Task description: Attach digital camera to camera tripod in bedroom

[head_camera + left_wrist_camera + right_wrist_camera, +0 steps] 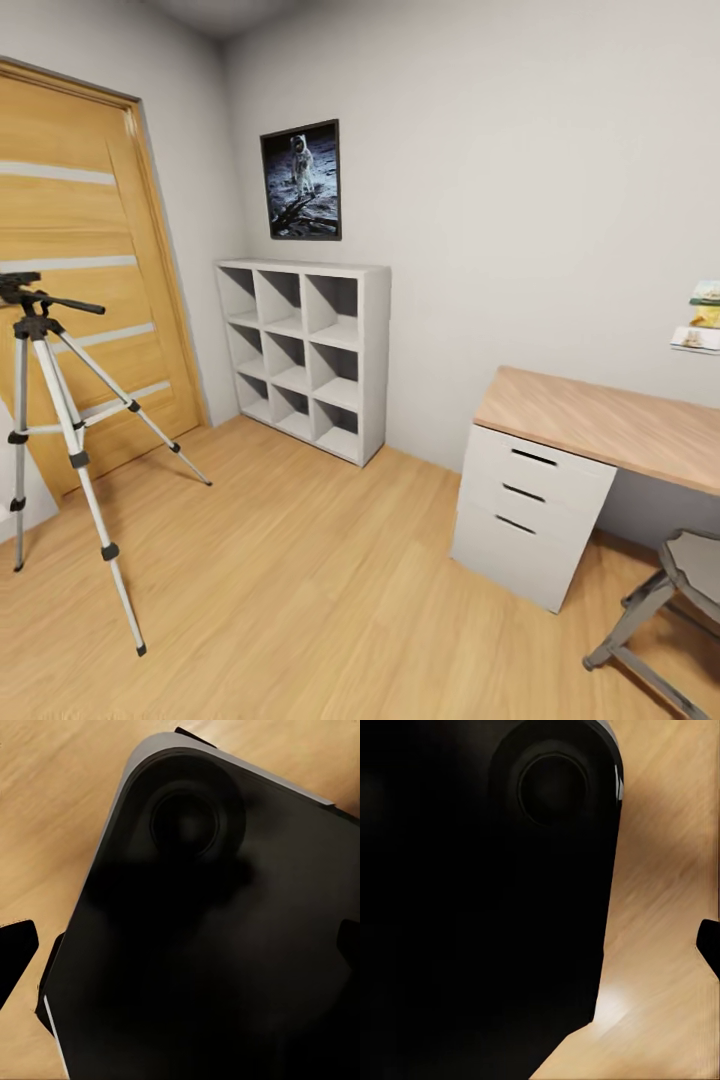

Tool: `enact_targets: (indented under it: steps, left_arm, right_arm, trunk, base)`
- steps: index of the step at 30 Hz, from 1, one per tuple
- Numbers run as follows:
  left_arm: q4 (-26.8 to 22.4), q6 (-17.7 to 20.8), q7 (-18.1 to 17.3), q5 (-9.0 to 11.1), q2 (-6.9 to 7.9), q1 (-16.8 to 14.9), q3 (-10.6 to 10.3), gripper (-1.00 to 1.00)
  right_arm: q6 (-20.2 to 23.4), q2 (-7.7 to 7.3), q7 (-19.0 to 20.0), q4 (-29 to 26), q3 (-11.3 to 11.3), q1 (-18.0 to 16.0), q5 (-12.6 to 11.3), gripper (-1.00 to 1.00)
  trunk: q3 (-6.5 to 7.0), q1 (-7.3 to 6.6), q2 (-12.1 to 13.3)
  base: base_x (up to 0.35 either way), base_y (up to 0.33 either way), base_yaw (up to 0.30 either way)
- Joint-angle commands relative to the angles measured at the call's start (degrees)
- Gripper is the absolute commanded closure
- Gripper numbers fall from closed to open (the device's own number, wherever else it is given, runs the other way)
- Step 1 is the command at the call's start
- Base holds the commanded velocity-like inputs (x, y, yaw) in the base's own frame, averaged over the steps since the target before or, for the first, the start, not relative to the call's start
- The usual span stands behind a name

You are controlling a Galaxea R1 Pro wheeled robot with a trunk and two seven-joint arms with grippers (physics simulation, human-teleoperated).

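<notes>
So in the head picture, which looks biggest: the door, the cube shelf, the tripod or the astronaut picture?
1. Wooden door, cut off by the picture's edge.
2. White cube shelf and camera tripod: unsure which. The tripod stands taller but is thin and nearer the camera.
3. Astronaut picture, clearly smallest.

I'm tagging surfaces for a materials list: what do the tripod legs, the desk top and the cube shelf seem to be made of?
The camera tripod legs look like bare metal tubing: silvery and smooth, with black joints and feet that may be plastic or rubber. The desk top looks like light wood or wood-look laminate, with grain lines and a matt finish. The cube shelf looks like white painted or laminated board: flat, even and without grain.
</notes>
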Motion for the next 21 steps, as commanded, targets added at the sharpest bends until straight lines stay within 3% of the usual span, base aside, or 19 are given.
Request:
enact_targets:
  steps: [1,21]
  left_arm:
    - [-0.07,-0.10,0.02,0.07,-0.02,0.02,0.32,-1.00]
    - [0.00,-0.11,0.08,0.25,-0.05,0.02,0.49,-1.00]
  right_arm:
    - [-0.14,-0.01,-0.02,0.01,-0.05,-0.01,0.33,-1.00]
    - [-0.14,-0.01,-0.02,0.01,-0.05,-0.01,0.33,-1.00]
  trunk:
    - [-0.04,0.01,-0.02]
    - [-0.04,0.01,-0.02]
  base:
    - [0.020,-0.027,0.267]
    - [-0.020,-0.033,0.267]
